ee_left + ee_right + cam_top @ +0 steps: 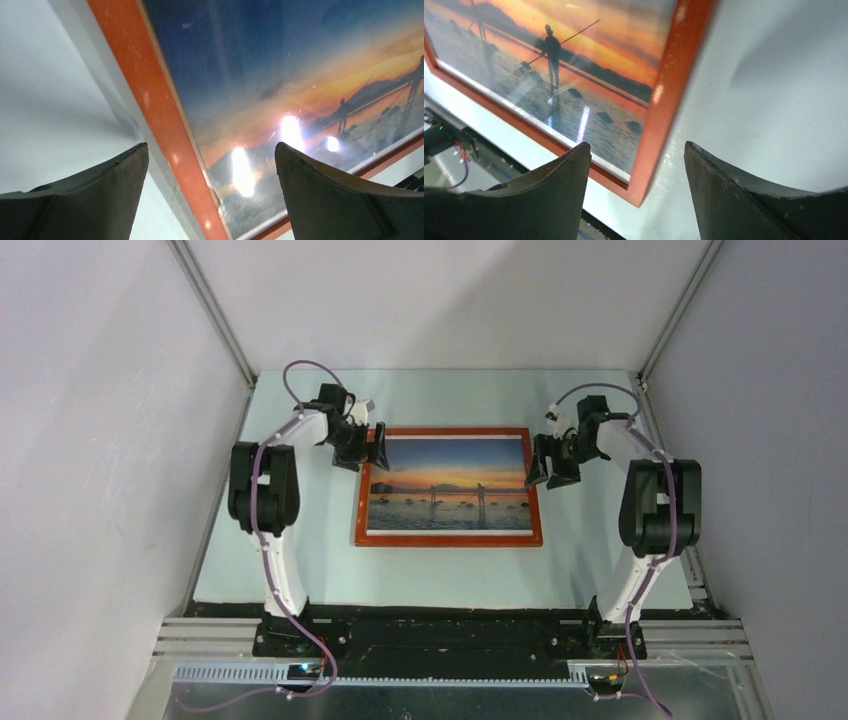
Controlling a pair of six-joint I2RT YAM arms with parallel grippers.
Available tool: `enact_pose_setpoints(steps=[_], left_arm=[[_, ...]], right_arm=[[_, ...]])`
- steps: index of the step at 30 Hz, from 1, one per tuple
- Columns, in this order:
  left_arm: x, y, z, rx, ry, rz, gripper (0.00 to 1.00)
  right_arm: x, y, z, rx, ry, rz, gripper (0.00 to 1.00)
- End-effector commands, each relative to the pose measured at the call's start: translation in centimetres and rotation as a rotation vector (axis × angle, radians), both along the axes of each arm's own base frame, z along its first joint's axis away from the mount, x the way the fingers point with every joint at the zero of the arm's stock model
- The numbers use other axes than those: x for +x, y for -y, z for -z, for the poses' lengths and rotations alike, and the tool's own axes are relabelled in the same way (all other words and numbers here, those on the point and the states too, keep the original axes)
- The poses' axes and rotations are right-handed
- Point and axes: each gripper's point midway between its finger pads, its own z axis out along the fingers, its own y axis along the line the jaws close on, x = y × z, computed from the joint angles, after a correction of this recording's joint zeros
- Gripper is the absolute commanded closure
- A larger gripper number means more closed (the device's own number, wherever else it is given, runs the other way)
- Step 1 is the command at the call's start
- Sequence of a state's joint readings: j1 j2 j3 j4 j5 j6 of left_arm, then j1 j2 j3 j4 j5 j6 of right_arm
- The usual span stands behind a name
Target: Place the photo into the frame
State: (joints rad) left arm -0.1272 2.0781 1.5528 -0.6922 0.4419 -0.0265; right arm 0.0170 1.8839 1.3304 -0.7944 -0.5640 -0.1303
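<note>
The orange-brown frame [449, 540] lies flat in the middle of the table with the sunset photo [450, 483] showing inside it behind the pane. My left gripper [377, 445] hangs open over the frame's upper left corner, one finger on each side of the left rail [165, 130], nothing held. My right gripper [541, 462] hangs open over the frame's right rail [664, 100], straddling it without gripping. In the wrist views the photo [300, 85] [564, 65] reflects the lamps.
The pale table [300, 570] is walled by white panels at the back and both sides. A black bar and metal rail [450, 640] run along the near edge between the arm bases.
</note>
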Motion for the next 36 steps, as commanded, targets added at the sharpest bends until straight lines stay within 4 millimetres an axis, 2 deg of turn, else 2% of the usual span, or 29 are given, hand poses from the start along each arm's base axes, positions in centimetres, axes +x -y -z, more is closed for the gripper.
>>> enact_pose_setpoints(steps=[1,2,3,4,5,6,7,8,9,10,13,14,15,16,17,18,19,20,21,22,23,24,25,26,27,36], left_arm=[[0.9,-1.6,-4.7,0.092,0.191,-0.032,0.0],[1.3,-2.2,-5.9,0.12,0.24,-0.048,0.0],[0.9,-2.6,-5.8,0.136,0.245,-0.055,0.0],[1.3,-3.2,-7.2,0.162,0.299,-0.077,0.0],[0.8,-3.7,-7.1,0.179,0.303,-0.088,0.0],[1.0,-4.3,-8.5,0.195,0.353,-0.11,0.0],[0.5,-4.8,-9.2,0.201,0.376,-0.127,0.0],[0.6,-5.3,-9.8,0.213,0.406,-0.147,0.0],[0.0,-6.0,-9.6,0.222,0.405,-0.161,0.0],[0.1,-6.5,-11.2,0.227,0.459,-0.183,0.0],[-1.0,-8.3,-13.8,0.24,0.554,-0.242,0.0],[-1.5,-9.3,-13.7,0.253,0.558,-0.265,0.0],[-1.9,-9.7,-15.6,0.252,0.614,-0.286,0.0],[-2.4,-10.4,-15.4,0.259,0.618,-0.303,0.0],[-2.9,-10.8,-17.2,0.255,0.674,-0.325,0.0],[-3.5,-11.3,-17.2,0.262,0.679,-0.342,0.0],[-4.2,-11.7,-18.7,0.259,0.727,-0.366,0.0],[-4.8,-11.9,-18.6,0.262,0.732,-0.375,0.0],[-5.6,-12.1,-20.1,0.258,0.781,-0.395,0.0],[-6.2,-13.1,-19.8,0.269,0.782,-0.424,0.0],[-7.1,-13.5,-21.3,0.271,0.832,-0.446,0.0],[-7.7,-13.9,-21.0,0.278,0.836,-0.456,0.0],[-8.5,-14.1,-22.2,0.281,0.879,-0.47,0.0],[-9.1,-14.1,-21.9,0.281,0.88,-0.474,0.01],[-9.9,-14.6,-23.0,0.296,0.921,-0.504,0.01],[-15.5,-15.2,-26.3,0.3,1.104,-0.555,0.02]], right_arm=[[2.4,3.6,-4.3,-0.103,0.2,0.098,0.26],[2.8,4.5,-4.7,-0.135,0.233,0.117,0.25],[2.8,4.8,-5.6,-0.149,0.269,0.128,0.23],[3.2,5.7,-6.0,-0.178,0.303,0.149,0.2],[3.1,6.1,-7.0,-0.191,0.34,0.161,0.1],[3.4,7.0,-8.3,-0.223,0.393,0.19,0.05],[3.6,7.5,-8.6,-0.239,0.422,0.204,0.02],[3.5,8.4,-10.0,-0.27,0.468,0.235,0.01],[3.6,9.0,-10.3,-0.289,0.491,0.254,0.01],[3.4,9.7,-11.7,-0.305,0.537,0.28,0.01],[2.8,10.9,-13.9,-0.33,0.62,0.332,0.0],[2.3,11.3,-14.9,-0.341,0.651,0.35,0.01],[2.3,11.6,-15.6,-0.347,0.676,0.367,0.01],[1.7,12.0,-16.5,-0.368,0.706,0.391,0.01],[1.3,12.4,-17.7,-0.384,0.745,0.42,0.0],[1.0,12.6,-17.7,-0.393,0.752,0.43,0.01],[0.5,12.9,-18.7,-0.406,0.784,0.449,0.0],[0.1,12.9,-18.5,-0.412,0.785,0.452,0.01],[-0.4,13.0,-19.3,-0.416,0.812,0.461,0.01],[-0.8,12.9,-18.9,-0.418,0.809,0.457,0.01],[-1.3,12.8,-19.4,-0.416,0.827,0.457,0.0],[-1.7,12.7,-19.0,-0.415,0.822,0.453,0.01],[-2.2,12.6,-19.3,-0.409,0.837,0.45,0.01],[-2.5,12.5,-19.0,-0.409,0.834,0.444,0.01],[-3.0,12.3,-19.1,-0.405,0.845,0.442,0.01],[-6.7,11.6,-22.1,-0.384,1.003,0.458,0.0]])
